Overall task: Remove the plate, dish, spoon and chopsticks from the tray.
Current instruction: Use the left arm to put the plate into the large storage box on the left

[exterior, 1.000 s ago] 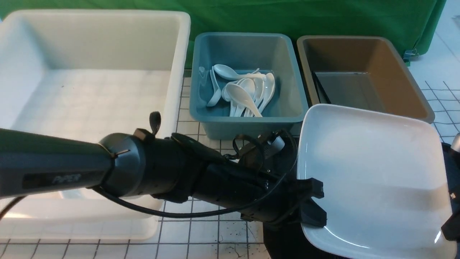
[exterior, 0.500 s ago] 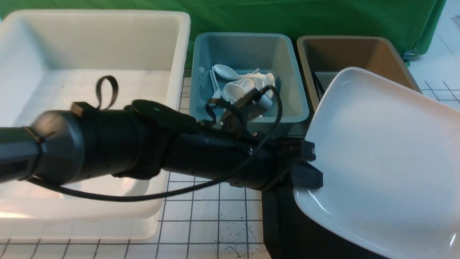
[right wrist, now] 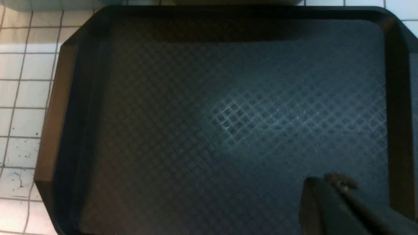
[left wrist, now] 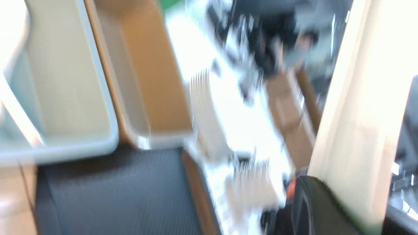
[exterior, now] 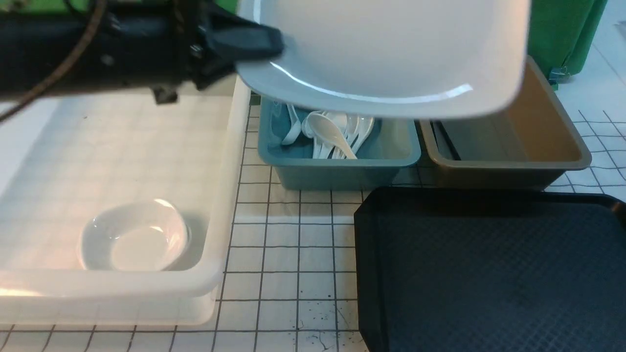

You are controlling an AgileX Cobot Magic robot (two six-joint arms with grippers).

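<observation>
Plate (exterior: 381, 49) is up high, clear of the tray (exterior: 489, 274), seemingly above the blue bin (exterior: 342, 171) and brown bin (exterior: 552, 132), with the left end effector (exterior: 266, 41) clamped on its rim. The right end effector (right wrist: 321, 192) hangs pinched together over the tray. Smart play: carry it level across to the white bin (exterior: 230, 161), lower beside the small dish (exterior: 134, 242), then let go.

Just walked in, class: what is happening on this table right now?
The left gripper holds the large white plate by its rim, high in the air. The black tray has nothing on it. A small dish lies in the white bin, and spoons lie in the blue bin.
</observation>
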